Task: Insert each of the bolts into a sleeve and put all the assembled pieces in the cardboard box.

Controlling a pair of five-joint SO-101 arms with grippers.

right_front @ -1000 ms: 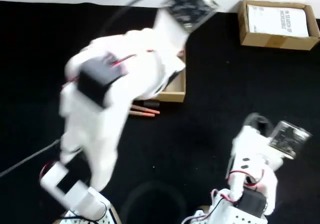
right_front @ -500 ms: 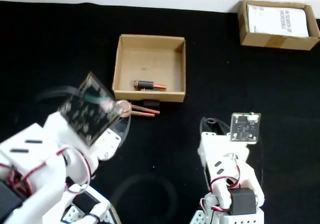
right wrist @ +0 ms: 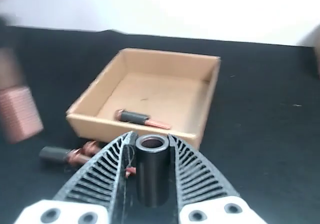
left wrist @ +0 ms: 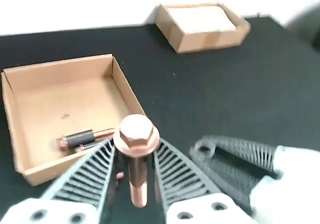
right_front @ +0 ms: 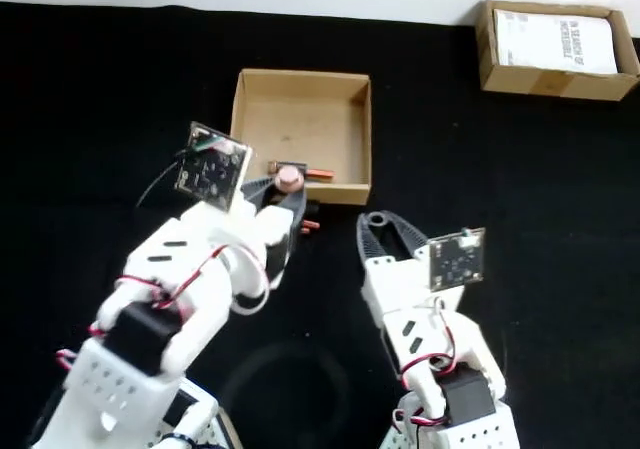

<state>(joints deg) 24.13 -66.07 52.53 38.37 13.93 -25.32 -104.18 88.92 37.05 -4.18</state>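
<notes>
- The left gripper (left wrist: 135, 145) pinches a copper-coloured hex-head bolt (left wrist: 136, 156) between its ribbed fingers, with the flanged head above the fingertips and the threaded shank running down between them.
- In the high view this gripper (right_front: 283, 192) holds the bolt (right_front: 290, 178) just above the near wall of the open brown cardboard box (right_front: 300, 119).
- The right gripper (right wrist: 150, 140) is clamped on a black cylindrical sleeve (right wrist: 151, 171), which stands upright between the fingers with its open bore facing up.
- From above, the right gripper (right_front: 385, 229) sits over the black desk (right_front: 480, 169), beside the box's near right corner and close to the left gripper.
- Two assembled pieces (right wrist: 134, 117), black sleeves with copper bolts through them, lie on the box floor close to the near wall.
- On the desk just in front of the box lie a loose black sleeve (right wrist: 54, 154) and loose copper bolts (right wrist: 82, 153), side by side.
- A second cardboard box (right_front: 550, 84) holding a white printed sheet (right_front: 555, 39) stands at the far right of the desk, well apart from the arms.
</notes>
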